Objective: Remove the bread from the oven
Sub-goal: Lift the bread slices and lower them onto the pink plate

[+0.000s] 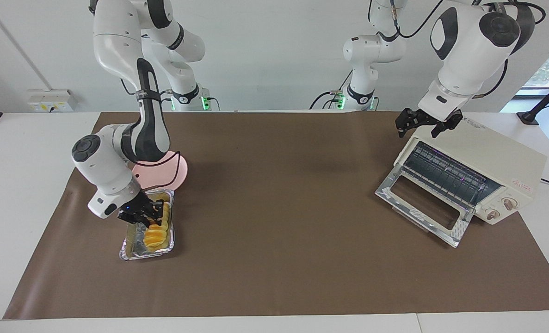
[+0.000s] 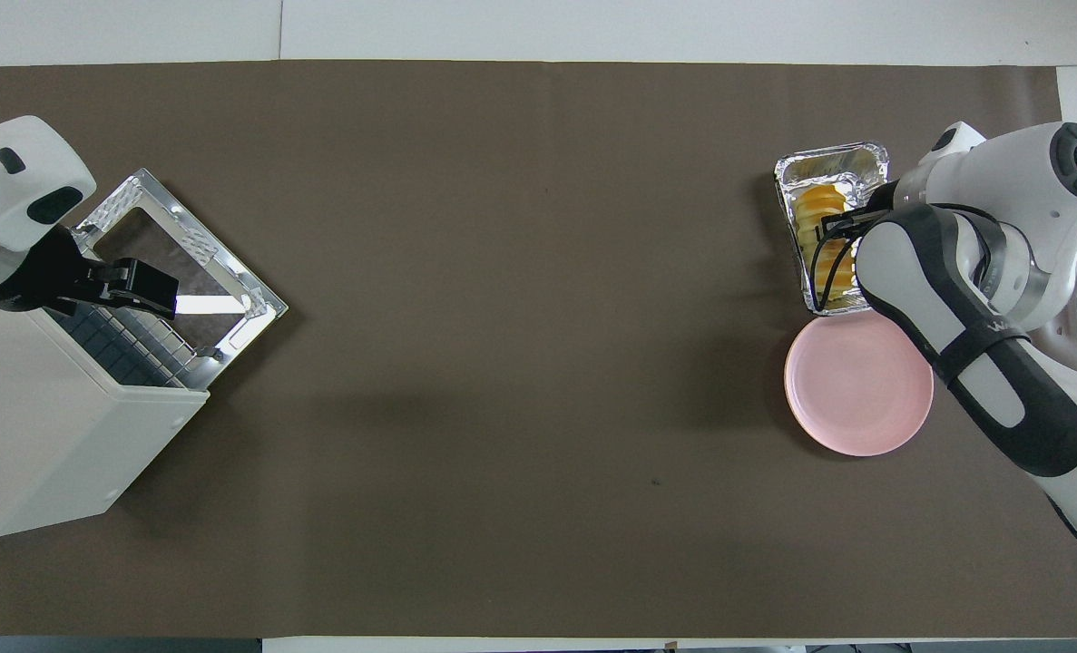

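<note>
Right end effector closing on bread in foil tray — left end effector open above oven.

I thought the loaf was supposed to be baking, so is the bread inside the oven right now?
No, the bread lies in the foil tray at the right arm's end of the table, while the oven stands open at the left arm's end.

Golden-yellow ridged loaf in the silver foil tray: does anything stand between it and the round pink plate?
Only the silver foil tray's low wall separates the golden-yellow ridged loaf from the round pink plate, beside it, nearer the robots. The right gripper is at the loaf.
</note>
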`<move>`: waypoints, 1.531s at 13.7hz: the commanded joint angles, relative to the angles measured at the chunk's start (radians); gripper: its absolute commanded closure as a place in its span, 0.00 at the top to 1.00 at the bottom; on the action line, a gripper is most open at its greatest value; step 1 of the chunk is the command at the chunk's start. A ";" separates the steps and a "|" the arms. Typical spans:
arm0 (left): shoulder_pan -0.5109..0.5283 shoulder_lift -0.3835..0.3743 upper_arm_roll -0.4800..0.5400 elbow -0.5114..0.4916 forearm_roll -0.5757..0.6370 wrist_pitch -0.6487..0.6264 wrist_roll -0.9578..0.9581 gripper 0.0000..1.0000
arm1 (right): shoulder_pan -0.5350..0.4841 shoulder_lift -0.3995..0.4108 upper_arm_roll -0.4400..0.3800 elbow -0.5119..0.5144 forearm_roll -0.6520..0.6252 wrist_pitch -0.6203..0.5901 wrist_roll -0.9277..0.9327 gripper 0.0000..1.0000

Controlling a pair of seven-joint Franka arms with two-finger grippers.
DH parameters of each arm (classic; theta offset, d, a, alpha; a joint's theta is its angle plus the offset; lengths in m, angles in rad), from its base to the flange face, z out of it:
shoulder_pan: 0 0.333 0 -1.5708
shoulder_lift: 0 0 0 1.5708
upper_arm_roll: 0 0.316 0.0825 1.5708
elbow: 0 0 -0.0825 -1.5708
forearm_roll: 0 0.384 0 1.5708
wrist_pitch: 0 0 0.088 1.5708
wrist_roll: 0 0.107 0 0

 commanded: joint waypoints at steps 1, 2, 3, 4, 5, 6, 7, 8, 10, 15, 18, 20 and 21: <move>0.002 -0.016 0.002 -0.006 -0.010 0.008 -0.009 1.00 | 0.001 -0.027 0.004 -0.017 -0.015 -0.003 0.020 0.00; 0.002 -0.016 0.002 -0.006 -0.010 0.008 -0.009 1.00 | 0.001 -0.033 0.004 -0.014 -0.015 -0.013 0.021 0.00; 0.002 -0.016 0.002 -0.006 -0.010 0.008 -0.009 1.00 | 0.003 -0.045 0.003 -0.010 -0.015 -0.027 0.023 0.00; 0.002 -0.016 0.002 -0.006 -0.010 0.008 -0.009 1.00 | 0.004 -0.062 0.003 -0.007 -0.015 -0.046 0.023 0.00; 0.002 -0.016 0.002 -0.006 -0.010 0.008 -0.009 1.00 | 0.006 -0.076 0.001 0.018 -0.018 -0.079 0.023 0.00; 0.002 -0.016 0.002 -0.006 -0.010 0.008 -0.009 1.00 | 0.006 -0.083 0.001 0.045 -0.032 -0.128 0.023 0.00; 0.002 -0.016 0.002 -0.006 -0.010 0.008 -0.009 1.00 | 0.004 -0.099 0.001 0.076 -0.040 -0.188 0.026 0.00; 0.002 -0.016 0.002 -0.006 -0.010 0.008 -0.009 1.00 | 0.004 -0.125 0.001 0.079 -0.040 -0.225 0.052 0.00; 0.002 -0.016 0.002 -0.006 -0.010 0.008 -0.009 1.00 | 0.003 -0.177 0.003 0.075 -0.041 -0.294 0.113 0.00; 0.002 -0.016 0.002 -0.006 -0.010 0.008 -0.009 1.00 | -0.026 -0.378 0.003 -0.103 -0.041 -0.474 0.171 0.00; 0.002 -0.016 0.002 -0.006 -0.010 0.008 -0.009 1.00 | -0.032 -0.458 0.003 -0.262 -0.041 -0.463 0.171 0.00; 0.002 -0.016 0.002 -0.006 -0.010 0.008 -0.009 1.00 | -0.040 -0.502 0.004 -0.370 -0.041 -0.387 0.171 0.00; 0.002 -0.016 0.002 -0.006 -0.010 0.008 -0.009 1.00 | -0.040 -0.527 0.004 -0.428 -0.041 -0.344 0.171 0.00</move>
